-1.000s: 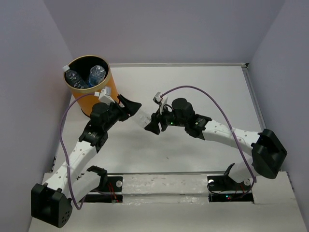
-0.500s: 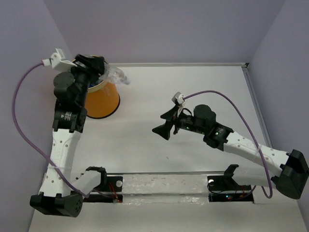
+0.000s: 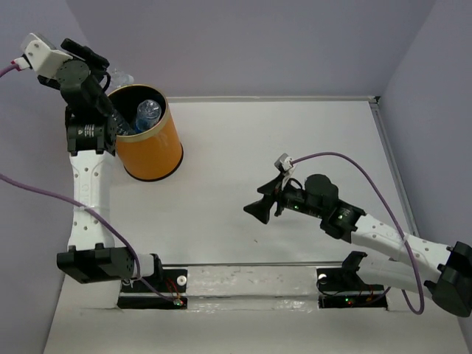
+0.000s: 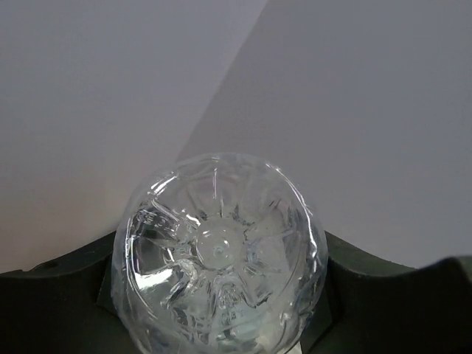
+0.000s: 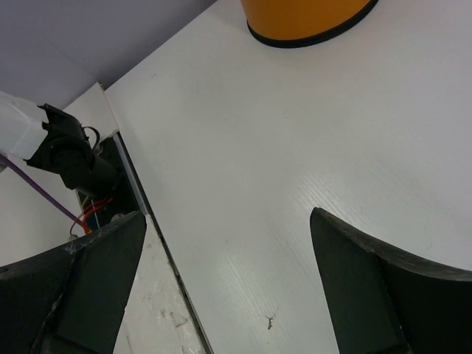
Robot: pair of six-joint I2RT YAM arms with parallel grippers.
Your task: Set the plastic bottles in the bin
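The orange bin (image 3: 151,147) stands at the table's far left, and a clear plastic bottle (image 3: 147,112) with a blue tint lies inside it. My left gripper (image 3: 103,68) is raised beside the bin's far-left rim, shut on another clear crinkled bottle (image 3: 121,77). In the left wrist view that bottle's ribbed base (image 4: 217,258) fills the space between the dark jaws of the left gripper (image 4: 219,302). My right gripper (image 3: 258,210) hovers low over the table's middle, open and empty. The right wrist view shows the right gripper (image 5: 228,287) over bare white table, with the bin's foot (image 5: 310,22) at the top.
Grey walls close the table at the left, back and right. A rail with mounts and wiring (image 3: 251,284) runs along the near edge. Purple cables loop over both arms. The left arm's base (image 5: 70,151) shows in the right wrist view.
The right gripper opened and let go of the bottle, then drew back to the right. The left arm swung the bottle from the table's middle up to the bin's far-left rim.
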